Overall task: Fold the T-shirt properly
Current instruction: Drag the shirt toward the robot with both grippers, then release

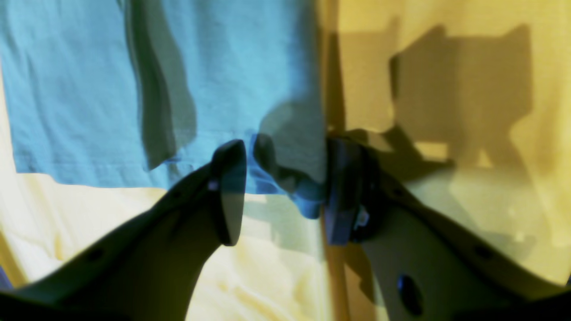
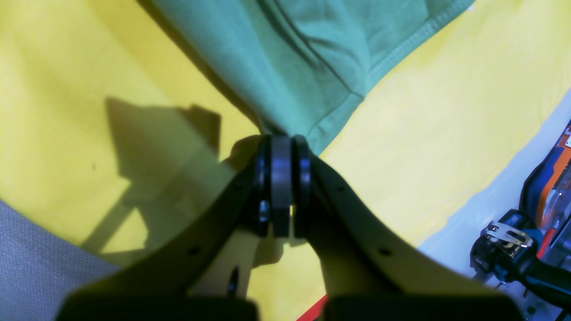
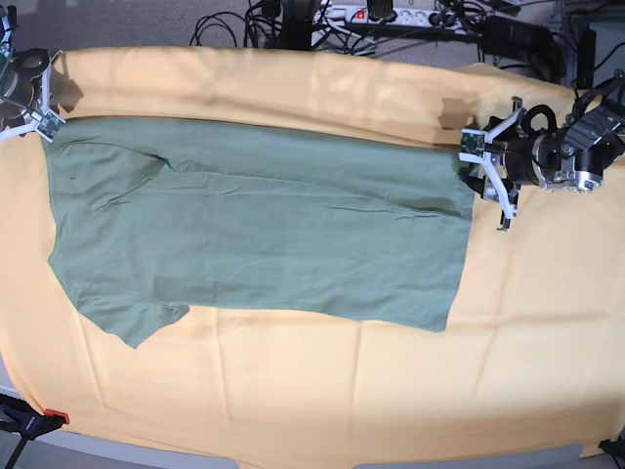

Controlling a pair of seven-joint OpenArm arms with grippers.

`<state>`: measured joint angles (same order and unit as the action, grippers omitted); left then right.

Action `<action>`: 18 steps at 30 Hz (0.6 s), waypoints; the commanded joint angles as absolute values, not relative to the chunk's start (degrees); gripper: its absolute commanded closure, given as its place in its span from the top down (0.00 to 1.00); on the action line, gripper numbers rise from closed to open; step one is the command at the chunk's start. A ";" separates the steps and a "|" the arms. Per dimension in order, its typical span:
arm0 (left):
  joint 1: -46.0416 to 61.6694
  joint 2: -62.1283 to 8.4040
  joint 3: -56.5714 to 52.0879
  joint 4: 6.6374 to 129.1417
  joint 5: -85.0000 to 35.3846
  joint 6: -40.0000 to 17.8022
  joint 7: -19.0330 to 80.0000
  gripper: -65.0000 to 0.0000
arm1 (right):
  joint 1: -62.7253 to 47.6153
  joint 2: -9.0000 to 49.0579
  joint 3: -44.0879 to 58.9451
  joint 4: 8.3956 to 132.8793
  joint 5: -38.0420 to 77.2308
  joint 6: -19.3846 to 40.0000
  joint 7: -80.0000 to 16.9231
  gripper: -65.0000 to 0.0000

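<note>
1. T-shirt [image 3: 264, 230]: we see plain sage green, spread flat across the middle of the yellow-orange cloth [image 3: 312, 391], long axis running 9 to 3 o'clock in the base view. One sleeve pokes out toward 7 o'clock.
2. Right gripper [image 2: 281, 147]: fingers pressed together, pinching a corner of the shirt next to a stitched hem. In the base view it sits at the shirt's 10 o'clock corner.
3. Left gripper [image 1: 285, 187]: fingers apart, a bunched hem corner lying between them and touching one finger; we can't tell whether it is actually held. In the base view it sits at the shirt's 2 o'clock corner.
4. Left wrist view renders the shirt blue; it is blurred.
5. Writing: we read no brand, print or label anywhere on the shirt or cloth.
6. Power strip [image 3: 391, 14] and cables at 12 o'clock, beyond the cloth; markings too small to read.
7. Tool [image 2: 508, 249] at 4 o'clock in the right wrist view, black and orange, no legible text.
</note>
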<state>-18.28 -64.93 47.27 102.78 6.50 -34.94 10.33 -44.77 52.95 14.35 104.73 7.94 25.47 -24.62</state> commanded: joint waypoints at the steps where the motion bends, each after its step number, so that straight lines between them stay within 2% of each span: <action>1: -19.64 -65.23 47.13 103.02 6.72 -33.61 10.04 0.42 | -44.75 54.00 15.05 105.38 7.66 24.86 -24.64 0.00; 15: -20.97 -65.25 47.13 104.16 3.27 -34.24 10.09 0.40 | -44.75 54.00 15.05 105.38 7.64 24.86 -24.64 0.00; 18: -20.95 -65.25 47.13 104.64 2.09 -37.91 10.22 0.46 | -44.75 54.00 15.05 105.38 7.64 24.86 -24.69 0.00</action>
<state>-19.88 -64.23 47.68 104.05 2.57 -38.39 10.72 -44.77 52.95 14.35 104.73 7.94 25.47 -24.64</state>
